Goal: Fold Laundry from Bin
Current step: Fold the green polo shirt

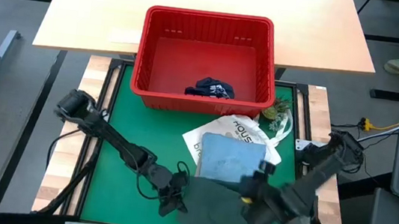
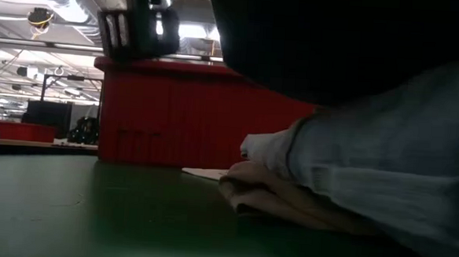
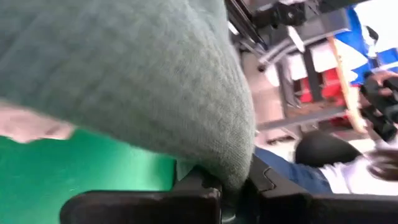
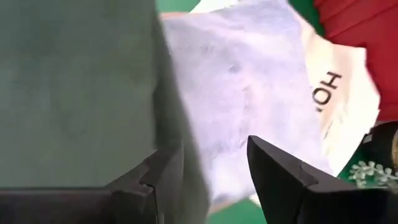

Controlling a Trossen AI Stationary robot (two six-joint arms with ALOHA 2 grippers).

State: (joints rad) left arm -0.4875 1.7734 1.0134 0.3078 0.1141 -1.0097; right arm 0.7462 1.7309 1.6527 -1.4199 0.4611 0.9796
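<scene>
A dark olive-green garment hangs spread out above the table's near edge, between my two grippers. My left gripper is shut on its left end. My right gripper stands open over its right end, and the garment's edge runs beside one finger. Behind it, a folded light blue shirt rests on the white tote bag. Navy shorts lie on the floor of the red bin. My left gripper pinches a rounded fold of the olive-green garment between its two fingers, coming in at a low slant from the table's left. The cloth bulges out ahead of the fingers. In the low view it hangs dark above the mat. My right gripper: whether its finger touches the garment's edge, I cannot tell.
The bin stands at the far edge of the green mat, half on a light wooden tabletop. A small green sprig with white flecks lies by the bin's right corner. Bare mat shows at the left.
</scene>
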